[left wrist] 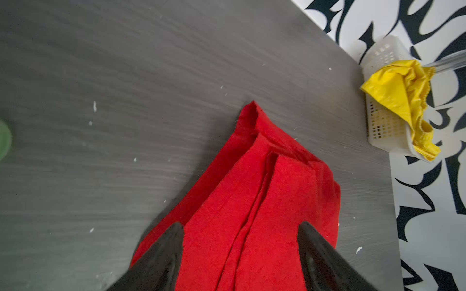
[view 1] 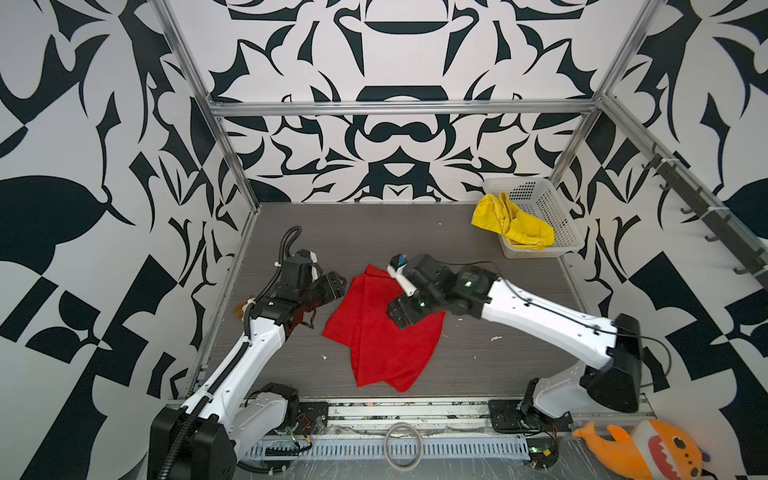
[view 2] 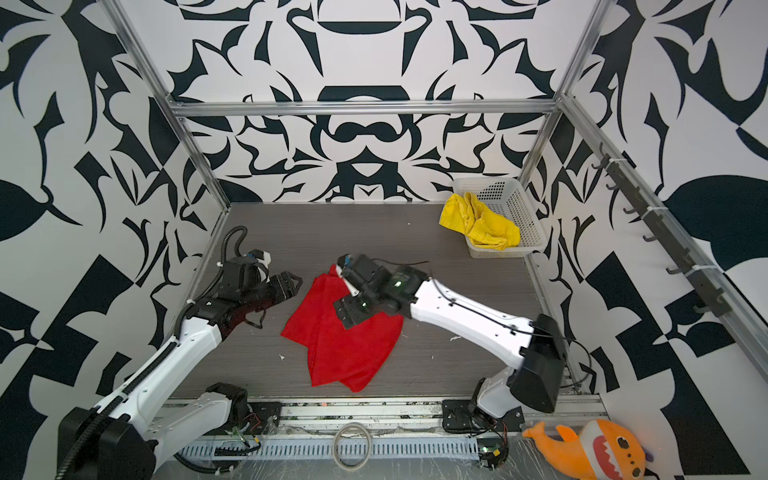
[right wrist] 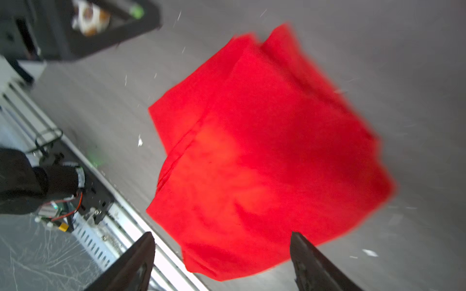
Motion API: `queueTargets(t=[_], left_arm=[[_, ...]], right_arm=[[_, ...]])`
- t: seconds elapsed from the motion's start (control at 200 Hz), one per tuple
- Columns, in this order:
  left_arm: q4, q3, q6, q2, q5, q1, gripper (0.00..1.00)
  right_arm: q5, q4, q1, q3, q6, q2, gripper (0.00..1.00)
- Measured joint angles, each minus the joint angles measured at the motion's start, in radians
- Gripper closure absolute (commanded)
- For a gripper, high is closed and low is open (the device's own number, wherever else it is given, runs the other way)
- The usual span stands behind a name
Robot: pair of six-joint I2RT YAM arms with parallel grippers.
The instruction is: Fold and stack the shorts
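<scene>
Top views both show the red shorts (view 1: 386, 340) (view 2: 345, 345) lying folded in layers in the middle of the table (view 1: 374, 232). They sit askew, with one corner pointing toward the back wall and another reaching close to the front rail. Their overlapped edges run lengthwise and are not quite aligned, as the left wrist view (left wrist: 252, 214) shows.

Bare tabletop lies open behind them up to the back wall and to their right as far as the right frame. On their left only a narrow strip separates the cloth from the left arm. Small white flecks dot the surface.

The yellow shorts (view 1: 513, 222) (view 2: 480, 222) (left wrist: 401, 93) are crumpled and well apart from the red pair. They hang over the left rim of the white basket (view 1: 557, 224) (view 2: 519, 208) in the far right corner. An orange plush shark (view 1: 648, 449) lies outside the table, beyond the front rail at the right.

The left gripper (view 1: 332, 286) (left wrist: 239, 226) sits just beside the far left edge of the red shorts. Its jaws are spread wide over the cloth with nothing between them, and the fingertips are well above the fabric.

The right gripper (view 1: 401, 311) (right wrist: 222, 235) hangs above the far right part of the red shorts. Its jaws are likewise released and wide, holding nothing, and the cloth below it looks blurred in the right wrist view (right wrist: 264, 163).
</scene>
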State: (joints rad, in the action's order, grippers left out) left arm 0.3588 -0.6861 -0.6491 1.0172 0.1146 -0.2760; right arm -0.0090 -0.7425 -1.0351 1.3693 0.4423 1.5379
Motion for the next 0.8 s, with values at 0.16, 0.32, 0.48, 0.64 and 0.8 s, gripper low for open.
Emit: queueTargets(t=[0.16,0.32,0.48,0.64,0.8], left_arm=[[0.029,0.101,-0.088,-0.056,-0.023,0.007,0.24],[0.025,0.171,-0.149,-0.097,-0.037,0.042,0.24],[0.007,0.209,-0.180,-0.116,-0.031,0.088,0.24],[-0.004,0.212,-0.188,-0.119,-0.020,0.111,0.24],[-0.010,0.212,-0.189,-0.119,-0.013,0.113,0.24]], right_arm=[[0.039,0.020,-0.162,0.054,0.149,0.222,0.11],[0.070,-0.014,-0.234,0.196,0.253,0.436,0.08],[0.107,-0.011,-0.230,0.219,0.315,0.517,0.18],[0.174,-0.009,-0.222,0.208,0.356,0.533,0.24],[0.204,0.021,-0.208,0.138,0.386,0.529,0.33]])
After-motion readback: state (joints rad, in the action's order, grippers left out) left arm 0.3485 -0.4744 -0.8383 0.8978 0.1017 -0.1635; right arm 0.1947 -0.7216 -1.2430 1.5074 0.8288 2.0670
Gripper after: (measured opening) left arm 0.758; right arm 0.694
